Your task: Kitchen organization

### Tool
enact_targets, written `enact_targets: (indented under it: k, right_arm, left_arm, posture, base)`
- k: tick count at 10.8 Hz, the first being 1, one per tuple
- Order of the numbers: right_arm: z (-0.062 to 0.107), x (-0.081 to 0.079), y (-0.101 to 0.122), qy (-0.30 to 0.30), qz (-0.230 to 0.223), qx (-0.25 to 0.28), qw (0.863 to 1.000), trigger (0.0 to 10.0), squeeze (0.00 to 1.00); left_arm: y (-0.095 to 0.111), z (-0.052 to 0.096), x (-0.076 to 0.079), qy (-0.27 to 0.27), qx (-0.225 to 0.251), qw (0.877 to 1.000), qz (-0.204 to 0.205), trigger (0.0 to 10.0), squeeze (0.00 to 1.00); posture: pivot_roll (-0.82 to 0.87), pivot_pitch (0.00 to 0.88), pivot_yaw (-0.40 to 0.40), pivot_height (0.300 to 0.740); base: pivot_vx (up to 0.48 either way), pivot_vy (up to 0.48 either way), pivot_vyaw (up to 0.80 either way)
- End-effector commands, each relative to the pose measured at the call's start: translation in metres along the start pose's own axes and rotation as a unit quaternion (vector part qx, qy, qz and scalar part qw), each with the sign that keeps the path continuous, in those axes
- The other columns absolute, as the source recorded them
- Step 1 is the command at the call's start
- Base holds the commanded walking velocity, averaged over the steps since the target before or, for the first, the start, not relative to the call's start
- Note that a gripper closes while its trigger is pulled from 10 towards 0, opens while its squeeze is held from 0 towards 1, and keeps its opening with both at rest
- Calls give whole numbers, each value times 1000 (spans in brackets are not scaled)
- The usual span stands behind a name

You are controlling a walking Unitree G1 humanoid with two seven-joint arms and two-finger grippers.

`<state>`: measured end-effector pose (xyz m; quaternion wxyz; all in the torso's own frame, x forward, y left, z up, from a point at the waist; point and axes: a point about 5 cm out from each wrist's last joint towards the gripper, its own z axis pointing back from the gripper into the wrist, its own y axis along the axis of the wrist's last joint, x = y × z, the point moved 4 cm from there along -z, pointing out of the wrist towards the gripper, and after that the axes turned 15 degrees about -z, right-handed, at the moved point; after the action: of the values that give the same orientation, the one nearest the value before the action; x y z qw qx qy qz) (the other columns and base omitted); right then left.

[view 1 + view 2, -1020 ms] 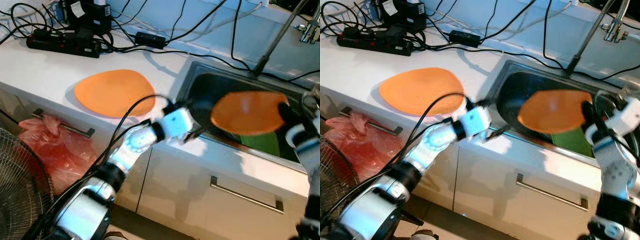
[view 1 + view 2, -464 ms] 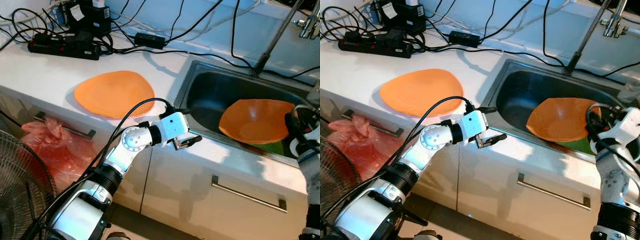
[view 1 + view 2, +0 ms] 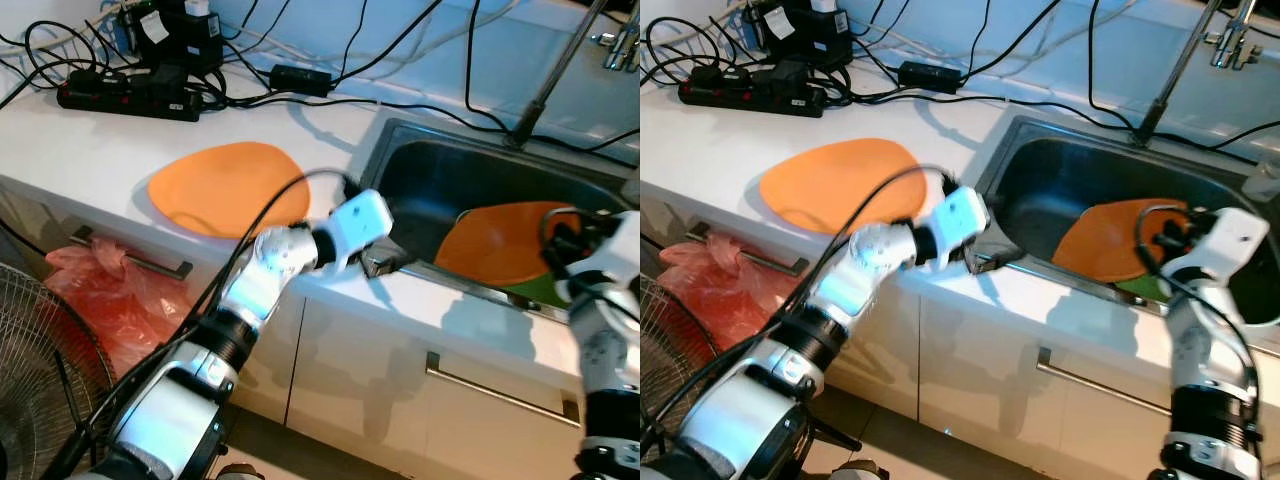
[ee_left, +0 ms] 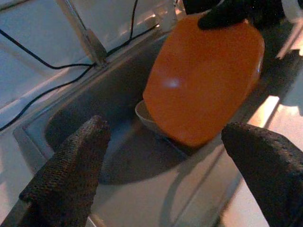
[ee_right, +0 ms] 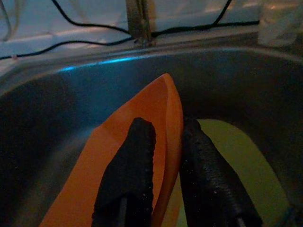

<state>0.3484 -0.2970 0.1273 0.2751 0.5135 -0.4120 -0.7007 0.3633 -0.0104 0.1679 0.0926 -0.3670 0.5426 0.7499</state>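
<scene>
While I look down from the head camera, my right gripper (image 5: 163, 170) sits inside the steel sink (image 3: 430, 180), its two black fingers pinched narrow on the rim of an orange bowl (image 3: 500, 245), one finger on the inner face and one on the outer. That bowl leans tilted in the right part of the basin, its lower edge resting over something green (image 5: 227, 156) on the sink floor and against a pale dish (image 4: 144, 116) that I can only partly make out beneath it. My left gripper (image 4: 165, 161) hovers at the front lip of the sink, just beside the bowl but not touching it, with its fingers (image 4: 71, 165) spread wide apart and nothing between them. On the white counter (image 3: 90, 140) to the left of the sink lies a flat orange plate (image 3: 225, 185), well apart from both grippers. Behind it, along the back of the counter, I see a black power strip (image 3: 125, 92) and a tangle of black cables (image 3: 330, 60) running toward the wall. A metal tap (image 3: 555, 75) rises at the far edge of the sink. Below the counter are white cupboard fronts with a bar handle (image 3: 500, 378), a red plastic bag (image 3: 110, 300) by the left cupboard, and the wire guard of a fan (image 3: 30, 380) at the lower left.
</scene>
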Motion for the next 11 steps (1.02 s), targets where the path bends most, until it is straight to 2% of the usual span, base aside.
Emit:
enact_targets:
  k: [1, 2, 3, 4, 9, 11]
  right_arm:
    - [1, 3, -12, -6, 6, -16, 1000, 10000, 0]
    - [1, 2, -15, -5, 6, -18, 1000, 10000, 0]
    - [1, 4, -19, -3, 6, -20, 1000, 10000, 855]
    - [2, 4, -20, -1, 8, -20, 1000, 10000, 1000]
    - [1, 4, -16, 4, 18, -14, 1000, 10000, 1000]
    - [1, 2, -6, 4, 31, 5, 999, 10000, 1000]
  left_arm:
    - [9, -4, -3, -5, 9, 1000, 1, 10000, 843]
    - [10, -6, -3, -6, 8, 1000, 2, 10000, 769]
    - [12, -8, -2, -14, 9, 1000, 2, 10000, 655]
    - [12, -9, 0, -21, 7, 1000, 2, 10000, 627]
    - [11, -10, 7, -34, 6, 999, 11, 10000, 529]
    - [12, -10, 3, -21, 5, 1000, 14, 10000, 416]
  posture:
    - [204, 33, -95, 740]
    - [205, 32, -96, 740]
    - [204, 31, -95, 740]
    - [204, 31, -95, 740]
    - [200, 26, -94, 740]
    - [204, 18, -97, 740]
  base:
    - [0, 0, 0]
    - [0, 0, 0]
    - [0, 0, 0]
    - [0, 0, 0]
    - [0, 0, 0]
    - [0, 0, 0]
